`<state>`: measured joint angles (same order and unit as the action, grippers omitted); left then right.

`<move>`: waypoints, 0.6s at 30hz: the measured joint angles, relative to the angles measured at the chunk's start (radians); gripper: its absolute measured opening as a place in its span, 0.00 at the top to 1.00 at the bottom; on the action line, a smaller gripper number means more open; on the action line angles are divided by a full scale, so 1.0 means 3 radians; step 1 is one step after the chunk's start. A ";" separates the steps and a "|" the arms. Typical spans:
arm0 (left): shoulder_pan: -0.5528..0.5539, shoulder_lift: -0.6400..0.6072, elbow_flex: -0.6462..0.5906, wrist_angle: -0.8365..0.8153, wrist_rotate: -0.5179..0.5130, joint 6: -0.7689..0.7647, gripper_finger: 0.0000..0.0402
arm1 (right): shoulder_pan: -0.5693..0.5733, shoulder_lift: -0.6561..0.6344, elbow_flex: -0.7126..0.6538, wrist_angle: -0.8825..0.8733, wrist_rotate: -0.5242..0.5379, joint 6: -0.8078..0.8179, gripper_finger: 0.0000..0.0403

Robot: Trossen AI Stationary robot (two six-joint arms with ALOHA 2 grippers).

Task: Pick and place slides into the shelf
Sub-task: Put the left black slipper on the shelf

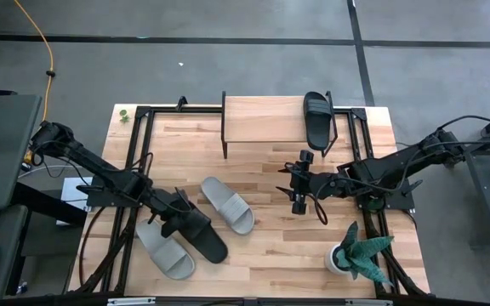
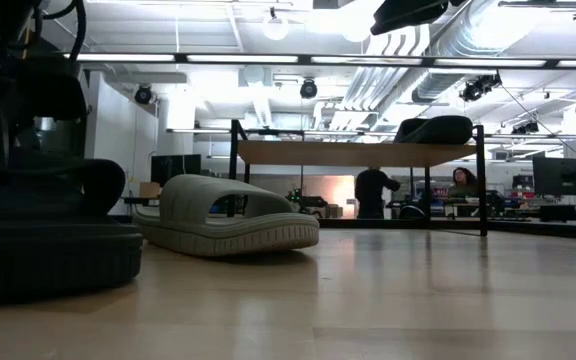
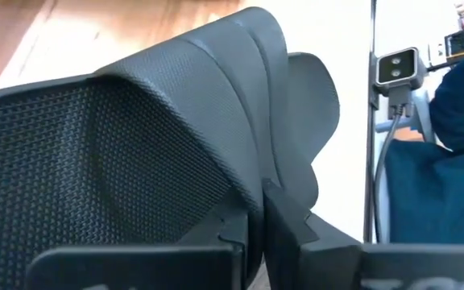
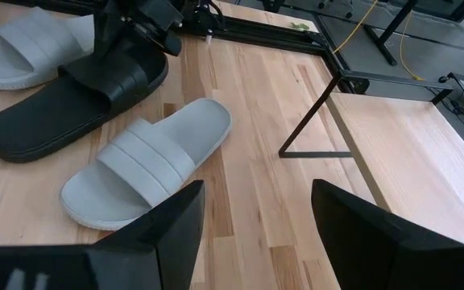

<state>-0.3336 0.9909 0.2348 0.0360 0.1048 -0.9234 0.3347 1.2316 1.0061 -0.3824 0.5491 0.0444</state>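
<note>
Now the left gripper [image 1: 175,217] is pinched shut on the black slide's [image 1: 201,236] strap, seemingly ready for lifting to the shelf [image 1: 262,120]; the right gripper [image 1: 299,180] waits open, empty.

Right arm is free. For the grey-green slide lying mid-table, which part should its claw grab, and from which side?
Take the wide strap of the grey-green slide, coming straight down from above with one finger slipped under the strap through the open toe. It lies flat, sole down, and the strap arches clear of the footbed. The open right claw hovers well above the table, off to its right.
</note>
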 joint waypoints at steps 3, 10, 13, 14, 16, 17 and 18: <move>0.0000 0.0000 0.0000 0.0056 0.0055 0.0009 0.97 | 0.0000 0.0000 0.0000 0.0000 0.0023 0.0000 0.45; 0.0000 0.0000 0.0000 0.0104 0.0131 0.0010 0.98 | 0.0000 0.0000 0.0000 0.0001 0.0027 -0.0003 0.45; -0.0001 0.0000 0.0000 0.0219 0.0213 0.0010 0.99 | 0.0000 0.0000 0.0000 0.0001 0.0057 -0.0044 0.45; -0.0001 0.0000 0.0000 0.0276 0.0241 0.0010 0.99 | 0.0000 0.0000 0.0000 0.0001 0.0077 -0.0063 0.45; -0.0001 0.0001 -0.0001 0.0389 0.0290 0.0009 0.99 | -0.0001 0.0001 0.0000 0.0009 0.0102 -0.0086 0.45; -0.0002 0.0001 -0.0001 0.0435 0.0303 0.0008 0.99 | -0.0001 0.0000 0.0000 0.0020 0.0115 -0.0088 0.45; -0.0003 0.0001 0.0005 0.0448 0.0310 0.0008 0.99 | -0.0001 0.0001 0.0000 0.0026 0.0126 -0.0088 0.45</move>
<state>-0.3344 0.9913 0.2363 0.1705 0.1978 -0.9210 0.3344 1.2319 1.0061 -0.3746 0.5868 0.0181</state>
